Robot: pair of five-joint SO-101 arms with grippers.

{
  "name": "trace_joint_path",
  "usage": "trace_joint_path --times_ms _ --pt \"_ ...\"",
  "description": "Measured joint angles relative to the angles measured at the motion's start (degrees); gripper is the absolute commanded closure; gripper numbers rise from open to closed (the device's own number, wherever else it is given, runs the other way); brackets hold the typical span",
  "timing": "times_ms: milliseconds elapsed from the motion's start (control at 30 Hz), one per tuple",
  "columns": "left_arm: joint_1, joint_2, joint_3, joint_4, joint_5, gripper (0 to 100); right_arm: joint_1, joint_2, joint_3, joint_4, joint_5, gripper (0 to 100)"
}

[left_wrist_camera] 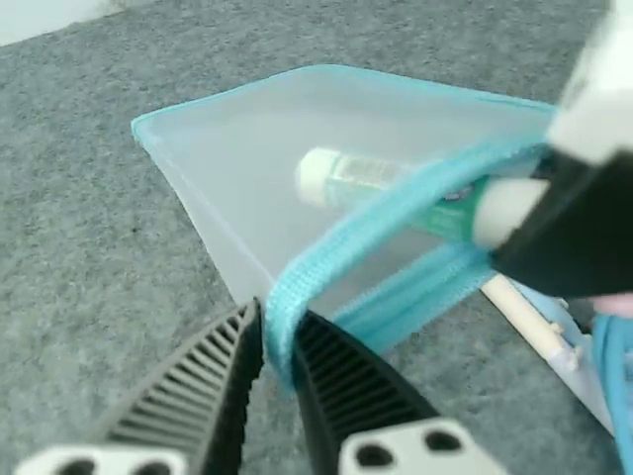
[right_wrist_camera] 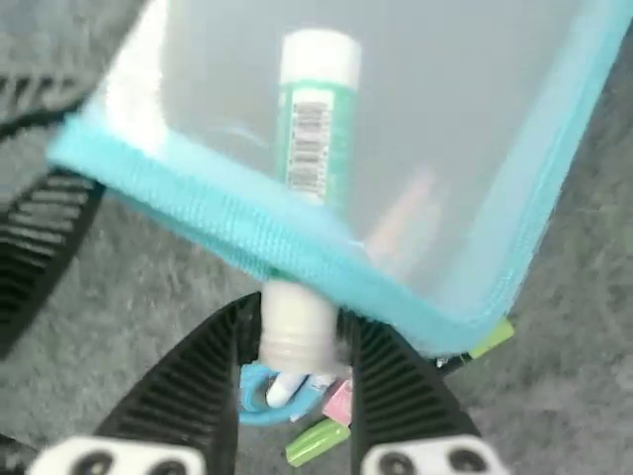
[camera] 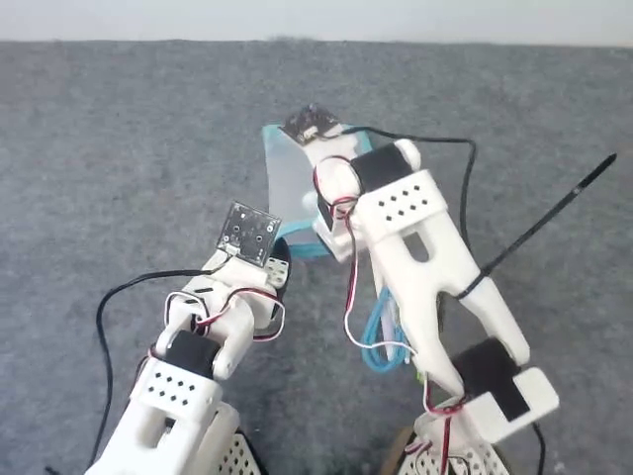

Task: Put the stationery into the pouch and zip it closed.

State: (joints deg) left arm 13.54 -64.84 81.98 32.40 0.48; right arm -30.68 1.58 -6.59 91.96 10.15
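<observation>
The left gripper [left_wrist_camera: 278, 341] has its ribbed black jaws pressed together on the light blue zip edge [left_wrist_camera: 336, 252] of the pouch [left_wrist_camera: 247, 148], pinching the fabric band at the near left end of the opening and lifting it off the table. The right gripper [right_wrist_camera: 297, 332] is clamped on the white end of a glue stick [right_wrist_camera: 315, 129]. The rest of the stick passes under the zip band and lies inside the pouch. The stick has a white cap at its far end and a green label with a black barcode. Other print on the label is too blurred to make out.

The pouch is translucent with light blue trim. It lies on the grey carpet-like table [camera: 119, 148] around the middle, its opening towards the arms. In the high view the pouch [camera: 287, 188] sits just beyond the left arm's wrist, and the right arm stretches over its right side.

Beneath the right gripper, near the pouch's mouth, small loose things lie on the table: a green piece [right_wrist_camera: 316, 440], something pink [right_wrist_camera: 337, 402] and a blue loop [right_wrist_camera: 252, 381].
</observation>
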Motion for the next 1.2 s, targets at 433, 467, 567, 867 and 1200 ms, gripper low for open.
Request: trace_joint_path --times_ms 433,467,567,867,1200 --pt "0.1 0.0 0.0 0.0 0.0 99 -0.5 2.2 -1.4 0.6 -1.5 83.8" --pt "0.1 0.0 0.0 0.0 0.0 99 -0.5 2.1 -1.4 1.0 -1.5 83.8" --pt "0.1 0.0 0.0 0.0 0.0 99 -0.4 -0.1 -1.4 2.1 -1.5 83.7" --pt "-4.9 0.0 0.0 0.0 0.0 99 10.2 -5.5 -1.1 5.9 0.0 83.8" --pt "-6.6 0.0 0.0 0.0 -0.2 99 24.4 -5.5 17.9 3.3 7.5 83.7"
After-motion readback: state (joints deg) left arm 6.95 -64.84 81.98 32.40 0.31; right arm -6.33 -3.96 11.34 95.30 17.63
